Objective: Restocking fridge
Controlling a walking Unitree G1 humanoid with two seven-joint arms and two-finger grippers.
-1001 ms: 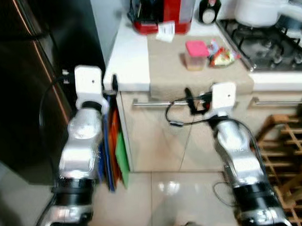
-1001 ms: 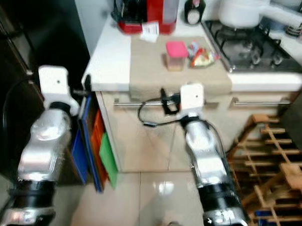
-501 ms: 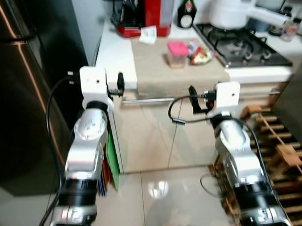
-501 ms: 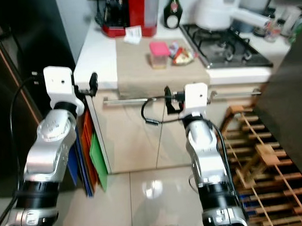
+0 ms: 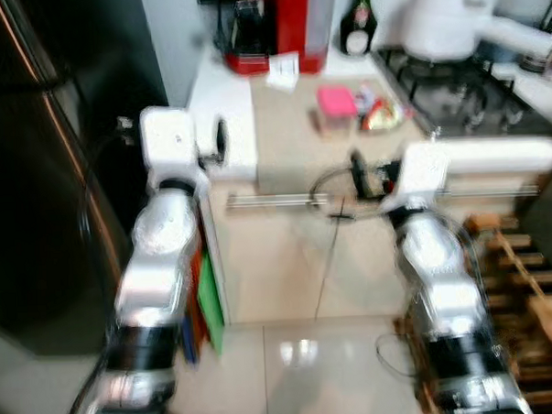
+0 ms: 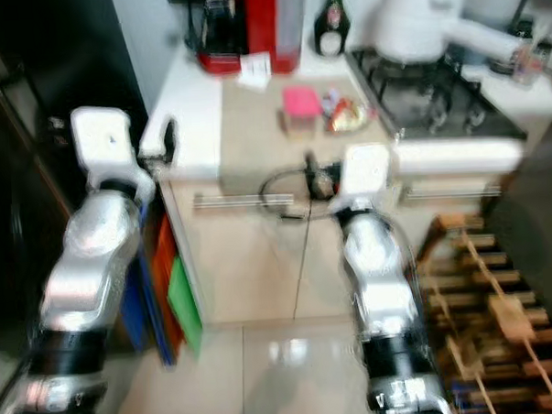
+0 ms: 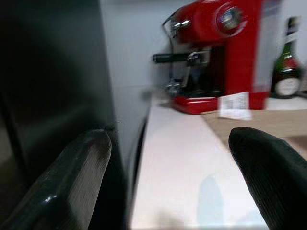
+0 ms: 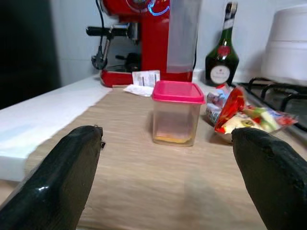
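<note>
Blur softens the head view: dark fridge (image 5: pixel 45 162) at left, pink-lidded container (image 5: pixel 335 108) on the counter (image 5: pixel 230 108). Left wrist view: left gripper (image 7: pixel 168 177) spread wide. Right wrist view: right gripper (image 8: pixel 170 184) open, facing the container.

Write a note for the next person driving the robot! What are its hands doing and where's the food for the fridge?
Left gripper: open, holding nothing, raised at the counter's corner beside the dark fridge.
Right gripper: open, holding nothing, level with the counter, pointing at the pink-lidded container.
The snack packet lies just beside that container, with the red coffee machine and the green bottle behind.
Done: nothing picked up, fridge door looks shut.
Left: open the fridge, grab the container and probably the packet, put them inside.
</note>
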